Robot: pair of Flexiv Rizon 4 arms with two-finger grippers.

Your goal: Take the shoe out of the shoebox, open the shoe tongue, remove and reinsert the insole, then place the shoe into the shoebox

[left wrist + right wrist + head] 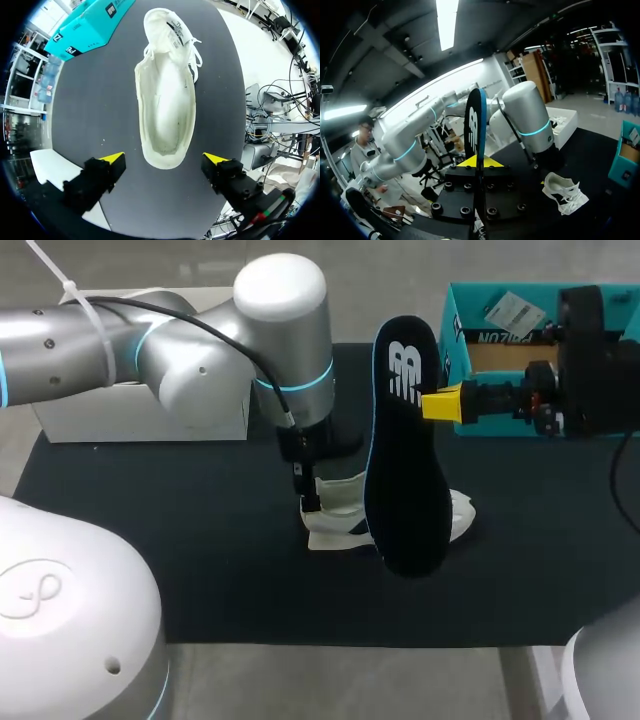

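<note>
The right end effector (443,403) pinches the black insole (405,470) by its edge, upright above the white shoe (167,95), probably for reinsertion. The left end effector (164,158) hangs wide open over the heel, likely to steady it on the counter (200,540). The shoebox (457,355) sits far right.

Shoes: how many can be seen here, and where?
1. The white shoe lies on the dark mat under the open left claw, partly behind the insole that the right claw holds up. The shoebox inside is mostly hidden, so another may be there.
</note>
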